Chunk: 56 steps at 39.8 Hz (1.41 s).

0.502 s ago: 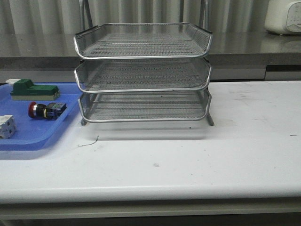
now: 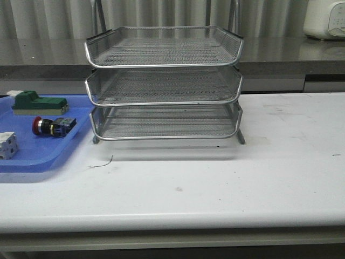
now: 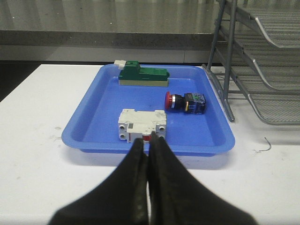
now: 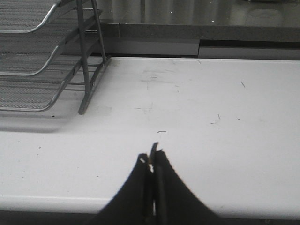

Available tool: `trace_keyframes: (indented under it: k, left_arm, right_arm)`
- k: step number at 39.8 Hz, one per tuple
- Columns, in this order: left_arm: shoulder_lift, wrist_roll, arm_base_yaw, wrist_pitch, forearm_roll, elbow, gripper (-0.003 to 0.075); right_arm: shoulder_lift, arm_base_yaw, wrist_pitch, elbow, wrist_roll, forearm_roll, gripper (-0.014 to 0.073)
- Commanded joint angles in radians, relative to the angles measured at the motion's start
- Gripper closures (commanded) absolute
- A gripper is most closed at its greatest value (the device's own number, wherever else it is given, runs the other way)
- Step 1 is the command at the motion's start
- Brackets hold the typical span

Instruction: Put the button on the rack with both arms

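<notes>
The button (image 2: pixel 53 126) with its red cap lies on its side in the blue tray (image 2: pixel 32 159), left of the rack (image 2: pixel 164 81). It also shows in the left wrist view (image 3: pixel 185 102), beyond and right of my left gripper (image 3: pixel 149 140). That gripper is shut and empty, short of the tray's near rim. The three-tier silver wire rack stands at the table's back middle; its side shows in the left wrist view (image 3: pixel 253 56) and in the right wrist view (image 4: pixel 42 56). My right gripper (image 4: pixel 152 157) is shut and empty over bare table, right of the rack. Neither arm shows in the front view.
The blue tray (image 3: pixel 89 136) also holds a green-and-beige block (image 3: pixel 142 76) at its far side and a small white block (image 3: pixel 142 124) near its front rim. A thin dark mark shows on the white table in front of the rack.
</notes>
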Motion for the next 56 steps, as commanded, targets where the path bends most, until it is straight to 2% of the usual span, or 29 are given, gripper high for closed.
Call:
trace_keyframes:
  k: [1,24,31,35,38,42,47,56]
  left_arm:
    - [-0.021,-0.008,0.001,-0.082,0.000,0.009,0.0739]
    - [-0.021,-0.006,0.001,-0.092,0.011,0.009,0.0739]
    - [-0.021,-0.006,0.001,-0.222,0.018,0.009,0.0739]
    - [-0.021,-0.006,0.001,-0.389,0.018,0.006,0.0739]
    - [-0.021,-0.006,0.001,-0.443,0.018,-0.016,0.0738]
    - [-0.015,-0.006,0.001,-0.399,0.018,-0.094,0.0738]
    - [0.026,-0.006,0.001,-0.271,0.021,-0.224,0.0738]
    - [0.261,-0.002,0.001,-0.045,0.071,-0.428,0.0739]
  right_arm:
    - [-0.018,0.000,-0.088,-0.004,-0.008,0.000,0.0653]
    - [-0.018,0.000,-0.094,-0.004,-0.008,0.000,0.0653]
    - [-0.018,0.000,-0.138,-0.006,-0.008,0.003,0.0653]
    - [-0.018,0.000,-0.139,-0.033,-0.008,0.003,0.0653]
    - [-0.018,0.000,-0.134,-0.076,-0.008,0.003,0.0653]
    - [-0.018,0.000,-0.078,-0.157,-0.008,0.003,0.0653]
    - [0.022,0.000,0.057,-0.297,-0.008,0.003,0.0653]
    - [0.244,0.000,0.155,-0.498,-0.008,0.016,0.0653]
